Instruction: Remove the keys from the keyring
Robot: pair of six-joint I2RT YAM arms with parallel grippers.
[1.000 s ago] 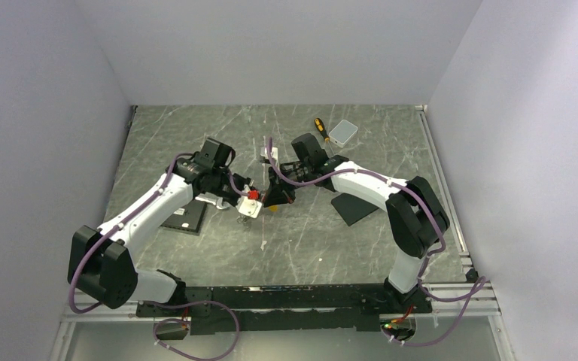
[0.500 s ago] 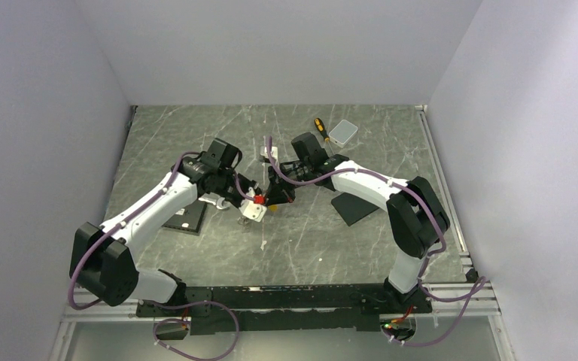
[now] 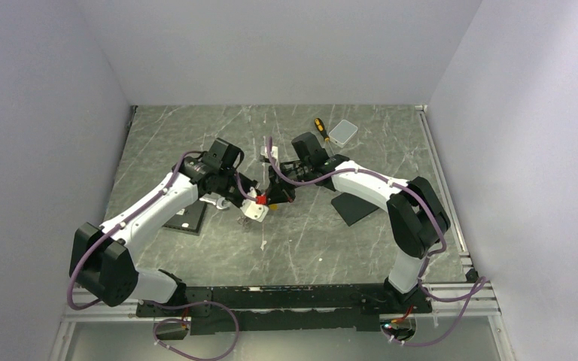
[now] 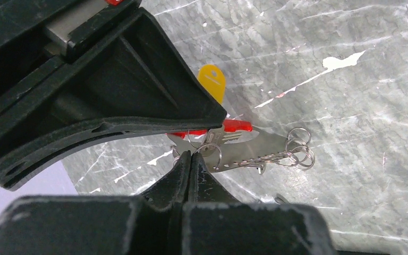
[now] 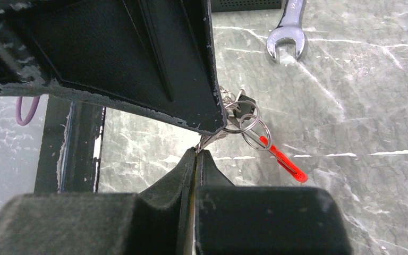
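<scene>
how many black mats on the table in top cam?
1. Left black device lies partly under the left arm; right black mat lies beside the right arm. The arms could hide another.

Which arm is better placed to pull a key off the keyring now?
Left, probably: the left claw is shut on the keyring, beside the flat silvery key. The right claw pinches the keys from the other side, so it can anchor.
</scene>
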